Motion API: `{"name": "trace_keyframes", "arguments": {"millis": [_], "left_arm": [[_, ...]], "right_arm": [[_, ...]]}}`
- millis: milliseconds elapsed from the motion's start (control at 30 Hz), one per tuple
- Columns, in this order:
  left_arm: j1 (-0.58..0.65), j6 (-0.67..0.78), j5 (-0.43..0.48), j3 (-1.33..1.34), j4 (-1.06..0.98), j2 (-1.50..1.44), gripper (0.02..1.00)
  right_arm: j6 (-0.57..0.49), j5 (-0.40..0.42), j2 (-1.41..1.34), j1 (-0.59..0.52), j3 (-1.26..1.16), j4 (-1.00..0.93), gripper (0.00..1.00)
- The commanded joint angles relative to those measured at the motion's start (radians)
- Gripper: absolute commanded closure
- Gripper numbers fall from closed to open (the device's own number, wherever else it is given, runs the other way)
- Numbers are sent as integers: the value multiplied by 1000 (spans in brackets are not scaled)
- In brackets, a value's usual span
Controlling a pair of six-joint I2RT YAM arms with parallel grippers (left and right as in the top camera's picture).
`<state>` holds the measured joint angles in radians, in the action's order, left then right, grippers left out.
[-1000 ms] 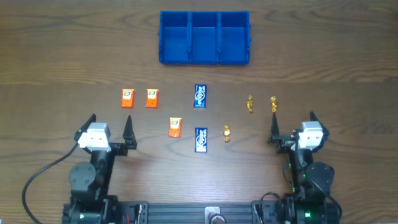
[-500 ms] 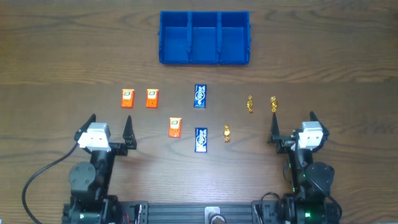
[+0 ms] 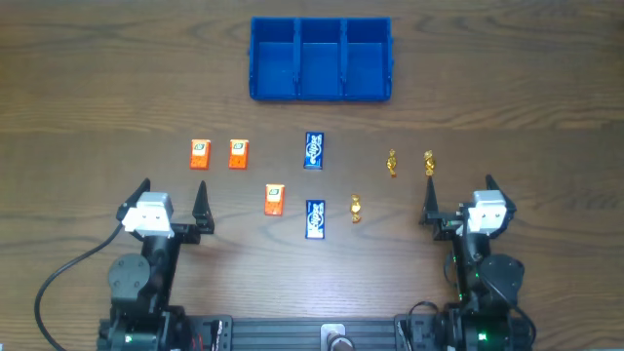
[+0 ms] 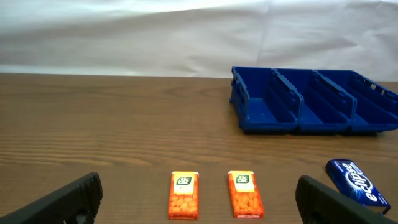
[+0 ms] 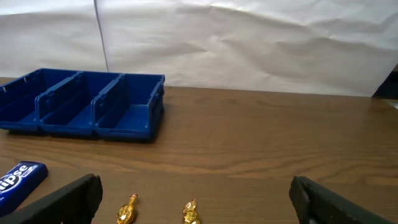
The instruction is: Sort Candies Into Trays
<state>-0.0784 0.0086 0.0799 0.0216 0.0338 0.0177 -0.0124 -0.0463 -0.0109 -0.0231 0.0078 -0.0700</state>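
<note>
A blue tray (image 3: 322, 90) with three compartments stands at the far middle of the table. Three orange candy boxes (image 3: 200, 154) (image 3: 238, 154) (image 3: 275, 199), two blue packs (image 3: 313, 150) (image 3: 315, 218) and three gold-wrapped candies (image 3: 392, 163) (image 3: 428, 162) (image 3: 356, 208) lie on the wood nearer the arms. My left gripper (image 3: 173, 200) is open, near the left base, short of two orange boxes (image 4: 184, 195) (image 4: 244, 193). My right gripper (image 3: 459, 200) is open too, with two gold candies (image 5: 127, 210) (image 5: 189, 213) just ahead of it. Neither holds anything.
The tray (image 4: 311, 99) (image 5: 81, 102) shows nothing inside its compartments. A white backdrop closes off the table's far edge. Bare wood lies to the left and right of the candies and between them and the tray.
</note>
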Motion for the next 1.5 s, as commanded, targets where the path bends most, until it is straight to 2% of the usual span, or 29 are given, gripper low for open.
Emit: {"name": "trace_keyframes", "arguments": {"millis": [33, 1200, 1367, 1500], "left_arm": [[7, 14, 18, -15, 40, -5, 20], [7, 14, 18, -15, 40, -5, 20], [7, 14, -15, -15, 34, -14, 20], [8, -38, -8, 26, 21, 72, 18]], "right_arm": [[-15, -8, 8, -6, 0, -8, 1], [-16, -8, 8, -6, 0, -8, 1], [-16, -8, 8, -6, 0, -8, 1], [-16, -8, 8, -6, 0, -8, 1]]}}
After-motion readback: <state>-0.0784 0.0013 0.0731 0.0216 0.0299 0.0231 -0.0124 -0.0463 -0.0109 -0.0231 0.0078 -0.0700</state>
